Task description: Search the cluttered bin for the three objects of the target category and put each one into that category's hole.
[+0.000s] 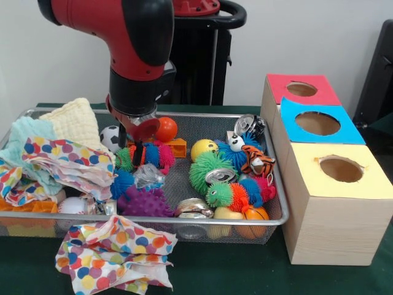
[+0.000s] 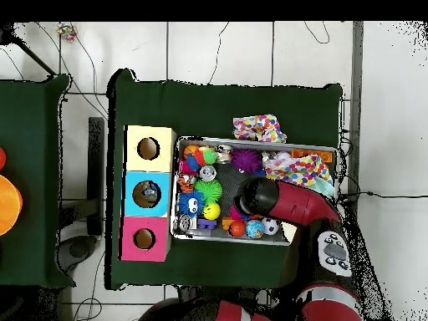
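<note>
The silver wire-mesh bin [image 1: 184,219] stands on the green table and also shows in the overhead view [image 2: 251,236]. It is full of balls, spiky toys, crushed cans and cloths. My gripper [image 1: 132,147] is down inside the bin's middle left, just above a striped fuzzy caterpillar toy [image 1: 150,157], with an orange ball [image 1: 166,129] right behind it. Its jaws stand wide open. In the overhead view the arm [image 2: 261,197] hides the gripper. The blue-topped box's round hole [image 1: 317,123] is to the bin's right and also shows in the overhead view [image 2: 148,194].
A red-topped box [image 1: 301,89] and a yellow-topped box [image 1: 341,169] flank the blue one. Crushed cans [image 1: 220,176], a soccer ball [image 1: 110,137], a yellow ball [image 1: 202,148] and dotted cloths [image 1: 67,163] lie in the bin. Another dotted cloth [image 1: 113,255] lies outside its front.
</note>
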`<state>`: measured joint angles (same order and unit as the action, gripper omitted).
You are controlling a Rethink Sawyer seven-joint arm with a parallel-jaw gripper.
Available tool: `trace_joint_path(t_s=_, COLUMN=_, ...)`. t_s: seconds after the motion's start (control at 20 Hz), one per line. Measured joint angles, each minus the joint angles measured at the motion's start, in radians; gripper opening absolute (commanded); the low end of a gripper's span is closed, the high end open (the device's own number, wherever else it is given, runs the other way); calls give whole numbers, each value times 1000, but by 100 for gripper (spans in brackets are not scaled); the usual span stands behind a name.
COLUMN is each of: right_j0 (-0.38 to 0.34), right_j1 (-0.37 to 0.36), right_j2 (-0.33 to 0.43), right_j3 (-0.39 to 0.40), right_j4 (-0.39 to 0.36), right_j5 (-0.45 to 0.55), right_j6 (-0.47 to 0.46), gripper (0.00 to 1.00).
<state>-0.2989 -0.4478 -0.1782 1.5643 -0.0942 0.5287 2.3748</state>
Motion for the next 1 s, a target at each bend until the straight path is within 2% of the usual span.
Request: trace_joint_path(t_s=1.0, right_j0=55, right_j1=16, right_j2=6, right_j3=33, right_j4=60, right_j5=-116, right_j6=0, gripper=100)
